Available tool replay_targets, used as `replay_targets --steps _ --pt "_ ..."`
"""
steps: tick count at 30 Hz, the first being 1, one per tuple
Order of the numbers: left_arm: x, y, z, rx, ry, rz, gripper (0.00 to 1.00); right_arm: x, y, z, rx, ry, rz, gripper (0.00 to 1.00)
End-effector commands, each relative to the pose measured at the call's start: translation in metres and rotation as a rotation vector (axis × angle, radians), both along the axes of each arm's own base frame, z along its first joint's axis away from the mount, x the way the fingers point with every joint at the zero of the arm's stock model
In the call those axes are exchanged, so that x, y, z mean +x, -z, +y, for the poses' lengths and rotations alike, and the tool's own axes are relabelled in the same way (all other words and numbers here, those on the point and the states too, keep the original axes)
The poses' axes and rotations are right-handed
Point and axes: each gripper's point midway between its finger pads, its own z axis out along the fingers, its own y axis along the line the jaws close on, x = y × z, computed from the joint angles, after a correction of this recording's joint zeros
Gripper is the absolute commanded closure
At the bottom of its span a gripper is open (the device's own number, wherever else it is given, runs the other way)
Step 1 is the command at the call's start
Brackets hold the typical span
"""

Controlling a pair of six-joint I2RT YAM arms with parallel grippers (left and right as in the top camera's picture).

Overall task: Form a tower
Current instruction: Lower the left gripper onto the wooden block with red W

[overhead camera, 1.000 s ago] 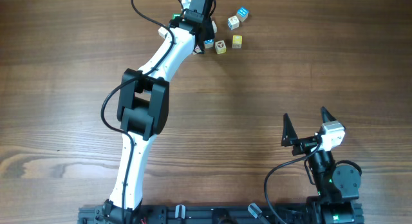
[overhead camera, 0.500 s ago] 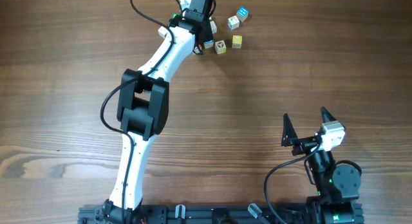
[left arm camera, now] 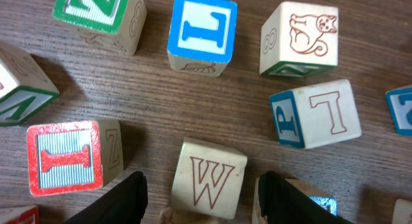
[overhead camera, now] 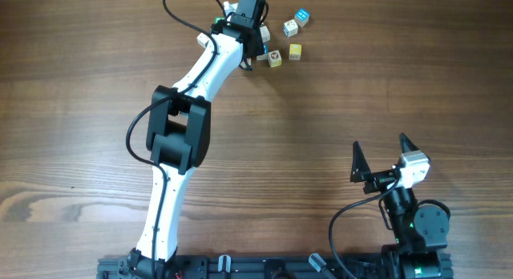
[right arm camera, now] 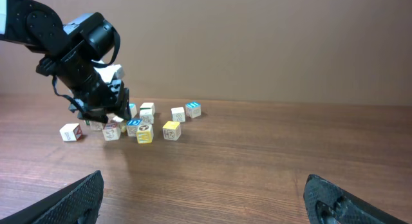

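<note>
No tower is in view, only single letter cubes lying on the wooden table. My left gripper (left arm camera: 203, 199) (overhead camera: 255, 48) hangs low over the cluster at the far middle, open. A pale cube with a red W (left arm camera: 209, 182) sits between its black fingers (left arm camera: 125, 201), with a gap on each side. A bit of another wooden cube shows just under the W cube's near edge. My right gripper (right arm camera: 206, 198) (overhead camera: 381, 155) stands wide open and holds nothing, near the front right, far from the cubes.
Around the W cube lie a blue L cube (left arm camera: 201, 31), a cat cube (left arm camera: 302, 37), a P/L cube (left arm camera: 315, 114), a red I cube (left arm camera: 64, 156) and a green Z cube (left arm camera: 96, 11). Two yellow cubes (overhead camera: 275, 58) (overhead camera: 295, 51) lie right of the left gripper.
The left wrist has shifted only very slightly over the cube cluster. The right arm has not moved.
</note>
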Motion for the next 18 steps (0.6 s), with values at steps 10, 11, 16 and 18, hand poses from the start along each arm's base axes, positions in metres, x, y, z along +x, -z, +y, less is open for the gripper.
replay_targets --steps 10,11,16,18 --pt "-0.0001 0.0108 0.0057 0.007 0.000 0.019 0.54 0.0006 -0.0018 -0.0044 0.014 0.023 -0.006 0.00" --pt "-0.0008 0.0112 0.0060 0.009 0.000 0.022 0.54 0.0006 -0.0016 -0.0044 0.014 0.023 -0.006 0.00" --pt "-0.0009 0.0116 0.0073 0.016 0.008 0.025 0.57 0.0006 -0.0018 -0.0044 0.014 0.023 -0.006 0.00" --pt "-0.0009 0.0116 0.0073 0.042 0.053 0.025 0.59 0.0006 -0.0016 -0.0044 0.013 0.023 -0.006 0.00"
